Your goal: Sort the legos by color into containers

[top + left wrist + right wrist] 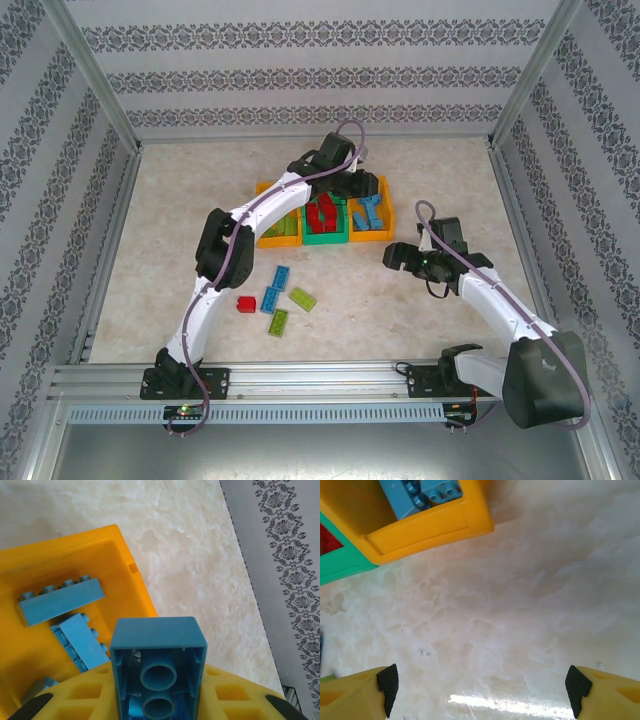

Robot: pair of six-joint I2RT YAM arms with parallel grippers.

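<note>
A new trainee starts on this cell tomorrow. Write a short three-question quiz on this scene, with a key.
1. True or false: the left gripper is shut on a red brick.
2. What colour are the bricks in the green bin? A) red B) blue C) lime green
3. Count the loose bricks lying on the table in front of the bins.

Key
1. False: it grips a blue brick.
2. A: red bricks fill it.
3. Five: one red, two blue, two green.
</note>
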